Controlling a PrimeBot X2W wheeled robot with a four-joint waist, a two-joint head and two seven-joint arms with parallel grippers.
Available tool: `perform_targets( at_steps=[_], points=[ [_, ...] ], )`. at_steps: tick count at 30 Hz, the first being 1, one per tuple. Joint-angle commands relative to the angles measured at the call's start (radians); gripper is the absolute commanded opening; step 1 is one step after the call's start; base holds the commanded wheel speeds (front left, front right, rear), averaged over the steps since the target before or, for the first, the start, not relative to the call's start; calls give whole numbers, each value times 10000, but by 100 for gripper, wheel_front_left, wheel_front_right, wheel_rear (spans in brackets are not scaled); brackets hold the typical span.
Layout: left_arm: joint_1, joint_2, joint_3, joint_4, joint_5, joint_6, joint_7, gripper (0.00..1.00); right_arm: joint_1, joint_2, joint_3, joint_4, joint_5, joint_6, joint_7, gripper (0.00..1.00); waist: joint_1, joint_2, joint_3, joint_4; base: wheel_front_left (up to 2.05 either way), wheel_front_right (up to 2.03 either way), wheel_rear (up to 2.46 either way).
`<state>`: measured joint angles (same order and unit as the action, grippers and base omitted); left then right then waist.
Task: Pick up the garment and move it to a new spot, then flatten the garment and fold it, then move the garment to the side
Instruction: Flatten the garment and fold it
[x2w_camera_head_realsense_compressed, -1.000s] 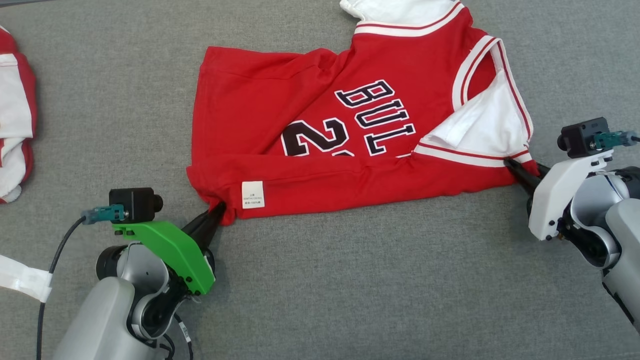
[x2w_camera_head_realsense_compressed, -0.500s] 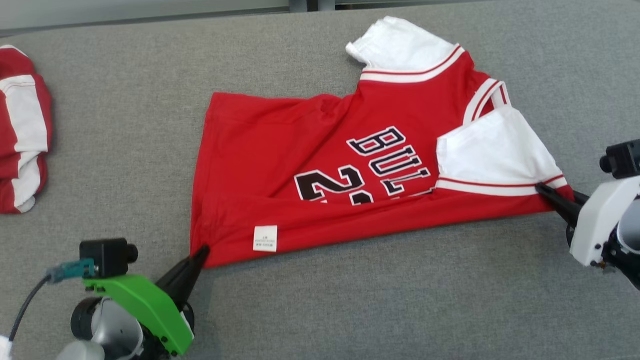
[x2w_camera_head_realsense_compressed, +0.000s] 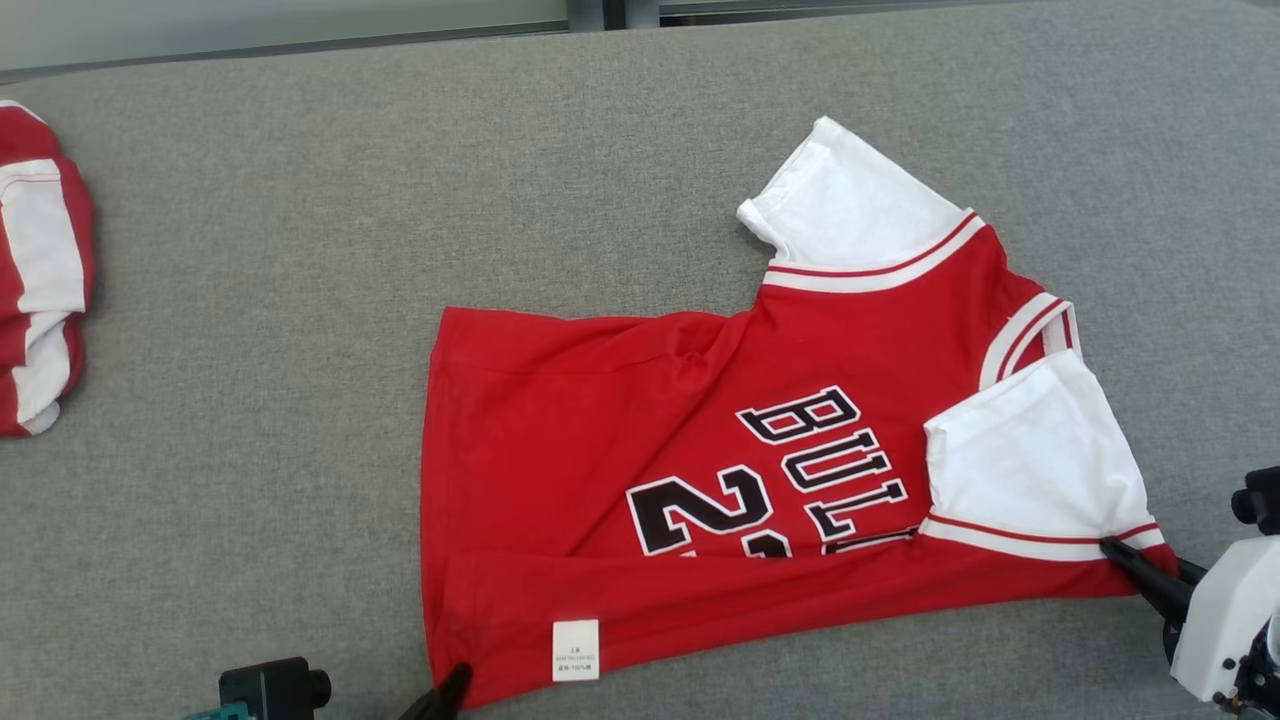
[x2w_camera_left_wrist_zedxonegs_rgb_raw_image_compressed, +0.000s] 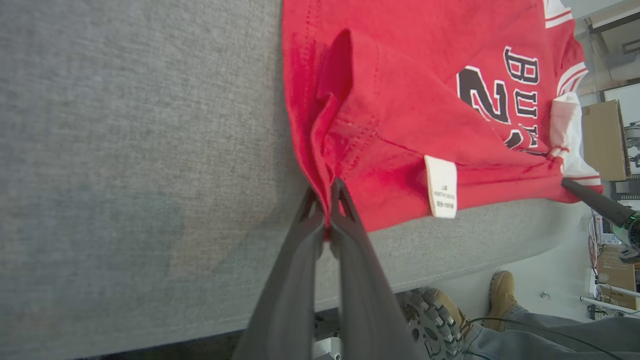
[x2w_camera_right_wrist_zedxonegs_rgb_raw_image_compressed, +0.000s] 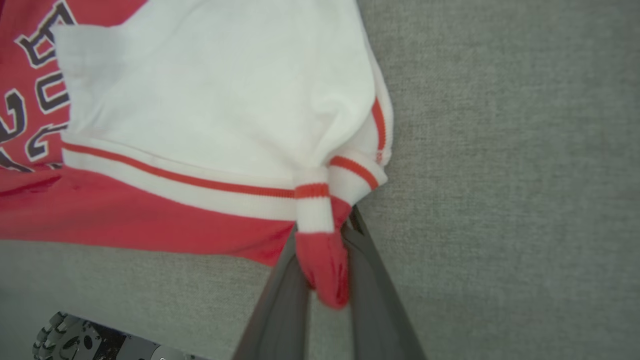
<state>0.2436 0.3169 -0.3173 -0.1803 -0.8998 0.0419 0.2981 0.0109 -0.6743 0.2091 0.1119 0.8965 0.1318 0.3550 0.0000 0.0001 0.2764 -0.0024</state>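
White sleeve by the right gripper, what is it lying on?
The white sleeve lies folded over the front of the red jersey, beside the black lettering. The fabric beneath is covered, so whether print continues there cannot be seen.

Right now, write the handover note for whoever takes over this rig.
Left gripper: shut on the jersey at its hem corner, beside the white label.
Right gripper: shut on the jersey at the sleeve-side corner.
Jersey: lying on the grey table, near edge turned over part of the number; another red-and-white garment sits at the left.
Done: laid out, first fold apparently started.
Left: finish folding, then move it aside.
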Motion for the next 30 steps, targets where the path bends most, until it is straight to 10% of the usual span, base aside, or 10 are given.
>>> perform_targets(
  at_steps=[1, 2, 3, 4, 18, 30],
  points=[
    [-291, -85, 19, 306, 127, 34, -119, 40, -172, 301, -59, 224, -308, -21, 54, 69, 0, -1, 52, -106, 0, 0, 0],
    [-291, -85, 19, 306, 127, 34, -119, 40, -172, 301, -59, 224, -308, -21, 54, 69, 0, -1, 52, -106, 0, 0, 0],
    [-316, -108, -11, 436, 168, 50, -149, 88, -243, 425, -82, 300, -409, -21, 65, 100, 0, -1, 54, -136, 0, 0, 0],
    [-350, -111, -31, 524, 230, 71, -193, 100, -297, 539, -104, 383, -466, -19, 116, 100, 0, -1, 53, -159, 0, 0, 0],
    [-1180, 931, 780, -863, 849, 646, 5, 100, -1263, -185, -1872, -1087, -652, -16, 710, 100, 0, -1, 607, -324, 0, 0, 0],
    [-5314, 614, -178, 815, 1373, 356, 1424, 100, -6852, 1135, 427, 128, -2441, -13, 1923, 100, 0, -1, 2292, 10, 0, 0, 0]
  ],
)
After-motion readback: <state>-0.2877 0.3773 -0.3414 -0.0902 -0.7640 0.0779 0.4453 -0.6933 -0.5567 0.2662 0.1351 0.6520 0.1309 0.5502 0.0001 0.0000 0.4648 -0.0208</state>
